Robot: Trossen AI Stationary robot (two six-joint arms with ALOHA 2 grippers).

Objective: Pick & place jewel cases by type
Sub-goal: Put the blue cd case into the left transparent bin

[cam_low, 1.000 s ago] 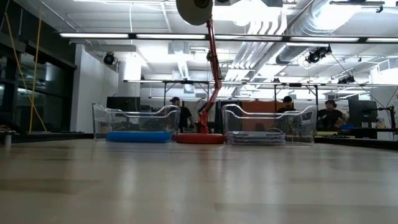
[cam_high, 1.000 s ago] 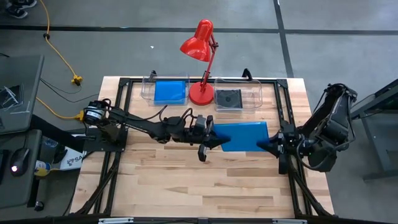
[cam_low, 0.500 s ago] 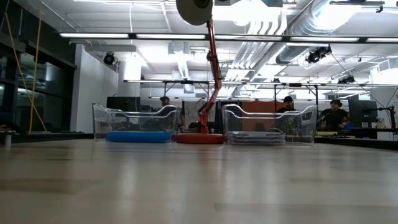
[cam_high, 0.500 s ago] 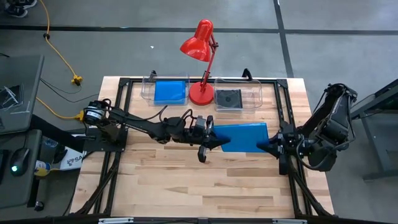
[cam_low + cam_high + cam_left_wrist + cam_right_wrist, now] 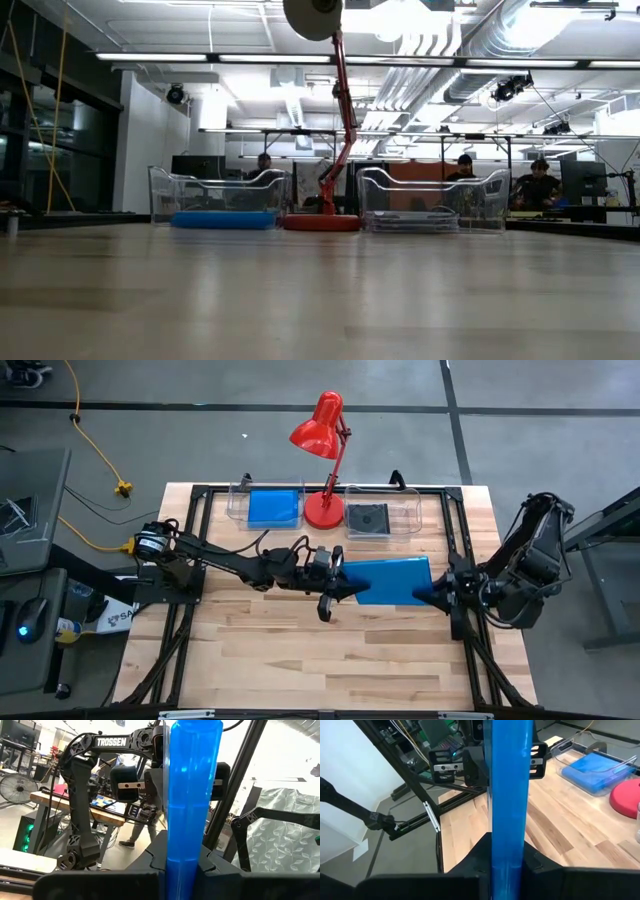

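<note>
- The left tool (image 5: pixel 345 586) was positioned above the middle of the table (image 5: pixel 300 650), clamped on the left edge of a blue jewel case (image 5: pixel 392 579).
- The right tool (image 5: pixel 432 592) was clamped on the opposite, right edge of the same blue jewel case.
- The blue jewel case was held between the two tools, clear of the table surface; the low view showed nothing resting on the near table area.
- In the left wrist view, the blue jewel case (image 5: pixel 192 805) appeared edge-on between that arm's dark fingers (image 5: pixel 150 880), with the right arm visible behind it.
- In the right wrist view, the blue jewel case (image 5: pixel 509 795) likewise appeared edge-on between that arm's fingers (image 5: pixel 545 880).
- A clear tray (image 5: pixel 238 508) at the far left of the table contained another blue case (image 5: pixel 274 507).
- A second clear tray (image 5: pixel 412 512) at the far right contained a dark case (image 5: pixel 367 519).
- A red desk lamp (image 5: pixel 322 510) stood on its base between the two trays.
- People were visible in the room beyond the table in the low view.
</note>
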